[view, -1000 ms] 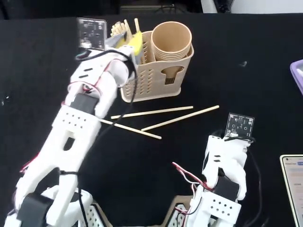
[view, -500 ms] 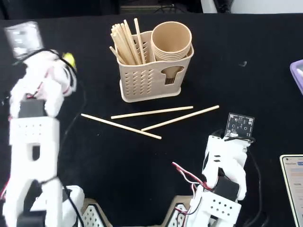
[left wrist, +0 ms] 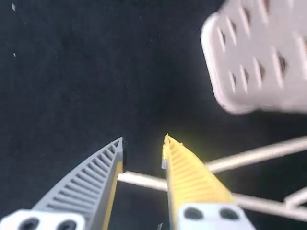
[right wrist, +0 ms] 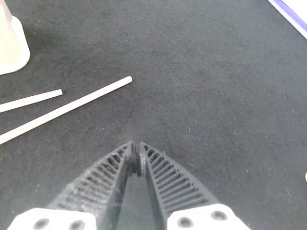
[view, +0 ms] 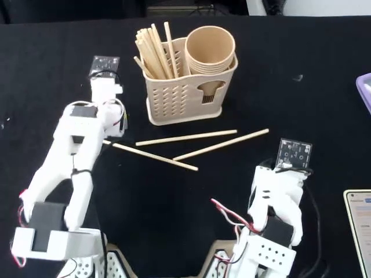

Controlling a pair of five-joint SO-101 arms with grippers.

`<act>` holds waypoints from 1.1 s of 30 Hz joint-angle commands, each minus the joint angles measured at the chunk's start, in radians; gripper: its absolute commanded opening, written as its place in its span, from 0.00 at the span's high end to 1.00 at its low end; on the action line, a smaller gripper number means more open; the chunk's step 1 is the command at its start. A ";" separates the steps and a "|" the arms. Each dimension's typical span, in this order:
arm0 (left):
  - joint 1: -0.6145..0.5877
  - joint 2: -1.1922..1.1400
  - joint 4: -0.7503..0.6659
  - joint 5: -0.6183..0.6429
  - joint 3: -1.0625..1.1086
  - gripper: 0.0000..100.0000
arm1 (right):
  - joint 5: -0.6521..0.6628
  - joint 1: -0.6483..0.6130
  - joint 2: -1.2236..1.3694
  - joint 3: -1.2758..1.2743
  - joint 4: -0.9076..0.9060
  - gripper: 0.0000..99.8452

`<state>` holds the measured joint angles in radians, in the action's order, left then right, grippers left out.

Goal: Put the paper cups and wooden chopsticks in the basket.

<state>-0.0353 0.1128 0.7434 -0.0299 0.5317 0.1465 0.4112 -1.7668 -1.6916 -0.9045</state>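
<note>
The beige basket point(view: 191, 95) stands at the back centre with stacked paper cups point(view: 210, 49) in one side and several wooden chopsticks point(view: 153, 52) upright in the other. Three loose chopsticks point(view: 185, 138) lie on the black cloth in front of it. The left arm point(view: 87, 127) hangs over the left end of the nearest loose chopstick point(view: 151, 155). My left gripper point(left wrist: 143, 141) is open, its fingers on either side of that chopstick's end point(left wrist: 139, 179), with the basket's corner point(left wrist: 259, 62) beyond. My right gripper point(right wrist: 134, 146) is shut and empty, low over the cloth near one chopstick's tip point(right wrist: 96, 96).
A purple object point(view: 365, 92) shows at the right edge and a phone point(view: 359, 226) lies at the front right. The right arm point(view: 278, 197) stands at the front, right of centre. Open black cloth stretches between basket and arms.
The left arm drew back from the basket, swung far left, then came down over the left end of a loose chopstick. The right arm has stayed still.
</note>
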 commanded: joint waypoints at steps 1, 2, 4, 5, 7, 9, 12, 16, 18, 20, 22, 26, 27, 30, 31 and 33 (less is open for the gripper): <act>0.015 -0.051 -0.126 0.121 0.028 0.82 | 0.006 -0.012 -0.008 -0.001 0.018 0.99; 0.019 -0.072 -0.155 0.144 0.039 0.81 | 0.006 -0.012 -0.008 -0.001 0.018 0.99; 0.039 -0.103 -0.203 0.167 0.051 0.81 | 0.006 -0.012 -0.008 -0.001 0.018 0.99; 0.050 -0.115 -0.213 0.169 0.053 0.81 | 0.006 -0.012 -0.008 -0.001 0.018 0.99; 0.076 -0.132 -0.227 0.178 0.047 0.81 | 0.006 -0.012 -0.008 -0.001 0.018 0.99; 0.102 -0.149 -0.229 0.178 0.039 0.81 | 0.006 -0.012 -0.008 -0.001 0.018 0.99; 0.145 -0.164 -0.229 0.173 0.036 0.81 | 0.006 -0.012 -0.008 -0.001 0.018 0.99; 0.165 -0.209 -0.227 0.170 0.035 0.81 | 0.006 -0.011 -0.008 -0.001 0.018 0.99; 0.163 -0.216 -0.221 0.170 0.035 0.81 | 0.006 -0.011 -0.008 -0.001 0.018 0.99; 0.162 -0.215 -0.216 0.166 0.042 0.81 | 0.006 -0.011 -0.008 -0.001 0.018 0.99; 0.165 -0.206 -0.167 0.115 0.036 0.81 | 0.006 -0.011 -0.008 -0.001 0.018 0.99; 0.170 -0.160 -0.074 0.021 0.036 0.81 | 0.006 -0.011 -0.008 -0.001 0.020 0.99; 0.170 -0.141 -0.055 -0.006 0.041 0.81 | 0.006 -0.011 -0.008 -0.001 0.020 0.99; 0.183 -0.087 -0.003 -0.132 0.058 0.82 | 0.006 -0.011 -0.008 -0.001 0.023 0.99; 0.196 -0.075 0.012 -0.173 0.070 0.82 | 0.006 -0.011 -0.008 -0.001 0.023 0.99; 0.228 -0.055 0.026 -0.238 0.102 0.82 | 0.006 -0.011 -0.008 -0.001 0.023 0.99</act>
<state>0.1350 -0.0054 0.7449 -0.1711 0.6114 0.1465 0.4112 -1.7668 -1.6916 -0.9045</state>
